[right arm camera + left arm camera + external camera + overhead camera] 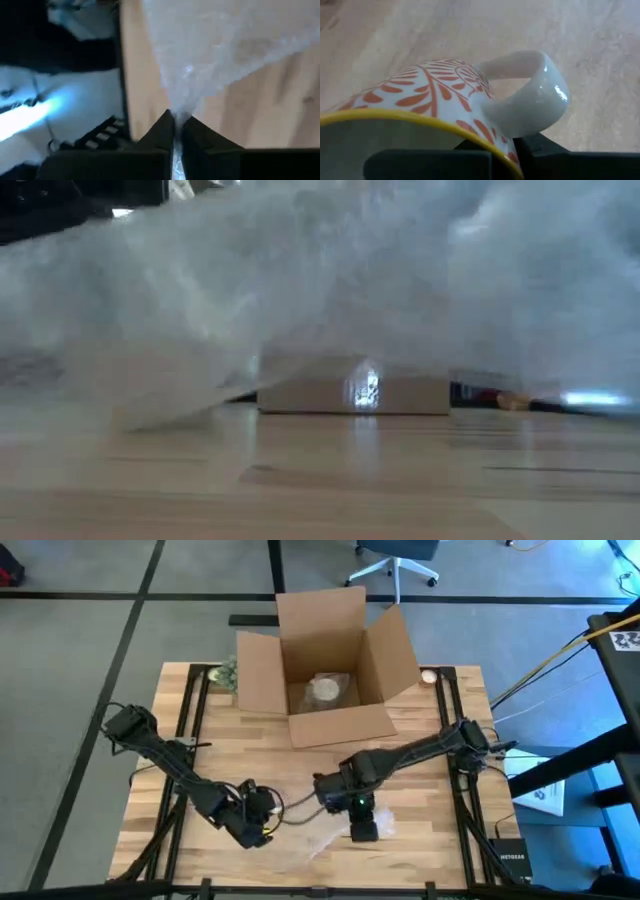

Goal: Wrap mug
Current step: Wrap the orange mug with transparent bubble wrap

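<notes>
Wooden surface (420, 755) carries everything we work on. At the near edge our left gripper (262, 823) has its jaws clamped on the rim of the mug (435, 100), keeping it beside the bubble wrap (330, 835). Our right gripper (364, 830) pinches a corner of that sheet, probably to pull it over the mug. Farther back, an open cardboard box (325, 665) waits.

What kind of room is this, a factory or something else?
Probably a robotics lab or test space, not a factory: a small wooden table on grey floor, a wheeled office chair behind it, loose cables beside it, and an open cardboard box for packing.
</notes>
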Tool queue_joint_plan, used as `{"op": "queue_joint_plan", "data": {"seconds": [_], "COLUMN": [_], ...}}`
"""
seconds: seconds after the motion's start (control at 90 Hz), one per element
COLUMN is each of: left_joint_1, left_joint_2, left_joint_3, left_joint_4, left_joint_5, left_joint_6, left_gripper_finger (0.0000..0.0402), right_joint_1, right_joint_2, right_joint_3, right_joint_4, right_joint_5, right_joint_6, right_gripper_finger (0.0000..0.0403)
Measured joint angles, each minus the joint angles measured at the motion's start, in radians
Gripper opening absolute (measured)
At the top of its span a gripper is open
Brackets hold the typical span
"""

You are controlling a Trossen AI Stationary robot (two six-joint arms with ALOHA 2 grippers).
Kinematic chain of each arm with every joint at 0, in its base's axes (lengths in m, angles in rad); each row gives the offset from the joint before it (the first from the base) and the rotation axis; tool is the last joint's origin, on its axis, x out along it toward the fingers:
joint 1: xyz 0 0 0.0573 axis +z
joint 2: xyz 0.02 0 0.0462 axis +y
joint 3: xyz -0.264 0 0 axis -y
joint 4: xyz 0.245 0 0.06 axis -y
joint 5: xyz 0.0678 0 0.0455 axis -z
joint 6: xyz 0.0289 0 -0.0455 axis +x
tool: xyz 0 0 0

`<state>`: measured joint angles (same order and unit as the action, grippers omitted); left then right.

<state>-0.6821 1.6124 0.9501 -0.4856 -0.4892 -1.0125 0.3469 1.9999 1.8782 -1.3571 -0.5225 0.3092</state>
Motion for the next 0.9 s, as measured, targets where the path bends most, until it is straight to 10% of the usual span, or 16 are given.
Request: {"op": "queue_joint_plan", "data": {"seconds": [0.389, 0.9], "left_joint_1": [-0.006, -0.005], "left_joint_2": [0.001, 0.001], "left_joint_3": [0.000, 0.000], "left_joint_4": [0.007, 0.006], "left_joint_5": [0.004, 0.009], "left_joint_6": [0.031, 0.044], "left_gripper_finger": [0.0001, 0.0001], "right_joint_1": [0.160, 0.360], "right_joint_2": [0.000, 0.001], "right_joint_3": [-0.114, -0.459], "right_joint_4": [-0.024, -0.064], "right_joint_5": [0.445, 0.460], "right_joint_6": [0.182, 0.400], "right_gripper_finger": [0.0038, 0.0296]}}
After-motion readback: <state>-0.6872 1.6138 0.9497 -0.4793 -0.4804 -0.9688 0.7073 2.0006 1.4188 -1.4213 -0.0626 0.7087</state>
